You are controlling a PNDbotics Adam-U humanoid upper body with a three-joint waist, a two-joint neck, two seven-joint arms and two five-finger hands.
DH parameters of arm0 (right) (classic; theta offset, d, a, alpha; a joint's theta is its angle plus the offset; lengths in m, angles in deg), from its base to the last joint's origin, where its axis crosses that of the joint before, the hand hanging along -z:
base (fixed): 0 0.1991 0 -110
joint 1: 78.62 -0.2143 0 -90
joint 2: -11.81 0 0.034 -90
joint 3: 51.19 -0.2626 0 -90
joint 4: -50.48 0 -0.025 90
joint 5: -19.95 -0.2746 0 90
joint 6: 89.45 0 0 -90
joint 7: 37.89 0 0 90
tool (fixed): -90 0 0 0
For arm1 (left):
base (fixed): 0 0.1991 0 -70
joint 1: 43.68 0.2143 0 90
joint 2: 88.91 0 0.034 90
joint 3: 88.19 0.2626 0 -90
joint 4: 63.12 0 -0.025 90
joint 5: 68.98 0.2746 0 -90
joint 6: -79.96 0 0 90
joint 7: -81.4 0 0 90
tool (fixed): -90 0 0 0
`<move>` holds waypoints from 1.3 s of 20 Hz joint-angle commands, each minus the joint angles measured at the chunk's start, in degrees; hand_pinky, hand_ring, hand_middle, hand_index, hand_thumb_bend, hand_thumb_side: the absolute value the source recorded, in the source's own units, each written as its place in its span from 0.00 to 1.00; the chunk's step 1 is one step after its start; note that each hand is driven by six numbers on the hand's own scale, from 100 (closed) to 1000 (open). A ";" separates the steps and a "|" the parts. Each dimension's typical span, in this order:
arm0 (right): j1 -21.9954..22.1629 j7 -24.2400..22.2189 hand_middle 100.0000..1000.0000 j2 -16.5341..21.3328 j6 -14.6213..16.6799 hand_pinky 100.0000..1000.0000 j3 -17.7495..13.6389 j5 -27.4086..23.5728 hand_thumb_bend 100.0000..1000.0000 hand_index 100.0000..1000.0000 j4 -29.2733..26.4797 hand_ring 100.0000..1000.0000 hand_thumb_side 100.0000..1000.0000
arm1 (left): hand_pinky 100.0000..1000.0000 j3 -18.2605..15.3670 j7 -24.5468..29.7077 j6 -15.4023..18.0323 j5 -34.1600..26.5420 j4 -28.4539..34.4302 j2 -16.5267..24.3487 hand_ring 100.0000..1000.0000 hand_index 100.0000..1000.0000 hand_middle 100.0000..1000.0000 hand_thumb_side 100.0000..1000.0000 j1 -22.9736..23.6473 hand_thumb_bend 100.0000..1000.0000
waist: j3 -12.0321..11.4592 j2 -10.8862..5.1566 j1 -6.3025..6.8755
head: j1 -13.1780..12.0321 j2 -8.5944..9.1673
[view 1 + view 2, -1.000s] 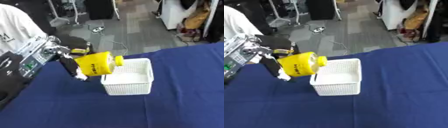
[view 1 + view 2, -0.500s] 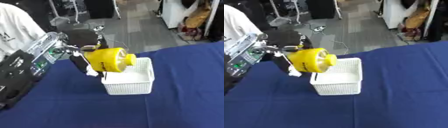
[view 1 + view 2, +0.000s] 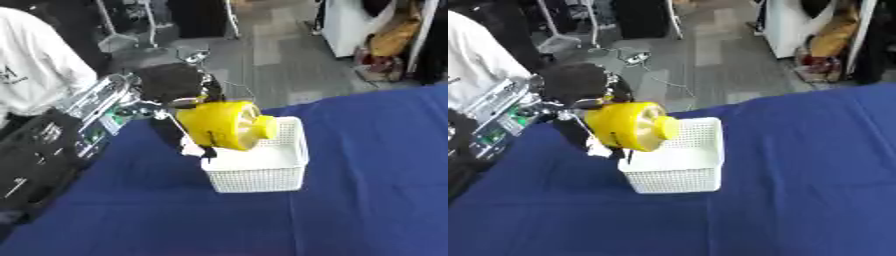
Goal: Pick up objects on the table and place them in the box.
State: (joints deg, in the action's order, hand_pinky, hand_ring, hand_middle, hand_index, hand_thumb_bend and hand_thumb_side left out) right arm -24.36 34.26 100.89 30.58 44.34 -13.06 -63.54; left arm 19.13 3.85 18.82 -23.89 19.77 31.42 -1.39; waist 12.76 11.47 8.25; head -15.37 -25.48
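Left hand (image 3: 179, 87): fingers curled around the round yellow plastic container (image 3: 226, 125), carried in the air. The container hangs over the left rim of the white perforated plastic basket (image 3: 262, 169), its long axis tipped sideways, narrow end pointing across the basket. Right hand not visible.

The yellow container (image 3: 226, 126) looks like smooth, slightly glossy plastic. The white basket (image 3: 259, 169) is plastic with perforated lattice walls. A matt blue cloth (image 3: 367, 190) covers the table. The left hand (image 3: 175, 87) is matt black with silvery metal parts.
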 commanded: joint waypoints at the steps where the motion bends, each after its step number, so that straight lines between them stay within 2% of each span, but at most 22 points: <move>1: -1.16 0.07 0.55 -0.25 -0.30 0.30 -0.02 0.04 0.00 0.76 -0.57 0.37 1.00 | 0.00 -0.62 0.37 -0.66 0.27 -0.46 0.85 0.00 0.02 0.00 0.51 -1.56 0.00 | 0.24 -0.60 -0.20 | -0.97 0.92; 4: -1.44 0.22 0.55 -0.69 -0.48 0.30 -0.10 0.17 0.00 0.76 -0.57 0.37 1.00 | 0.00 -0.89 1.40 -2.01 -0.31 -1.61 0.60 0.00 0.02 0.00 0.51 -1.76 0.00 | 0.46 -0.28 -0.24 | -1.14 1.33; 12: -2.74 0.40 0.55 -2.05 -0.84 0.30 -0.16 0.37 0.00 0.76 -0.57 0.37 1.00 | 0.00 -1.85 7.98 -8.43 -1.34 -3.75 0.89 0.00 0.02 0.00 0.50 -2.95 0.00 | 1.86 1.21 0.22 | -1.80 2.90; 16: -3.52 0.26 0.55 -2.84 -1.14 0.30 -0.12 0.46 0.00 0.76 -0.57 0.38 1.00 | 0.00 -2.41 11.11 -11.46 -4.15 -5.39 0.46 0.00 0.02 0.00 0.51 -3.10 0.00 | 2.55 2.04 0.62 | -2.34 3.91; 22: -4.31 0.24 0.55 -3.50 -1.63 0.31 -0.13 0.50 0.00 0.76 -0.57 0.38 1.00 | 0.00 -3.05 12.00 -12.98 -7.12 -5.89 0.34 0.00 0.03 0.00 0.51 -3.31 0.00 | 3.18 2.94 1.02 | -2.78 5.22; 26: -4.57 0.23 0.55 -3.70 -1.86 0.31 -0.20 0.71 0.00 0.76 -0.57 0.38 1.00 | 0.00 -3.17 11.63 -13.16 -8.44 -6.12 0.15 0.00 0.04 0.00 0.51 -3.37 0.00 | 3.37 3.22 1.12 | -2.91 5.50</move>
State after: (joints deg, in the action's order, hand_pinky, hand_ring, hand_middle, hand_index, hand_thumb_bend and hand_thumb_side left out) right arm -27.88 34.59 97.35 28.97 44.30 -12.62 -63.54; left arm 17.27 15.73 5.88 -31.72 13.40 30.31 -3.51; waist 16.12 15.59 9.65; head -17.64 -20.91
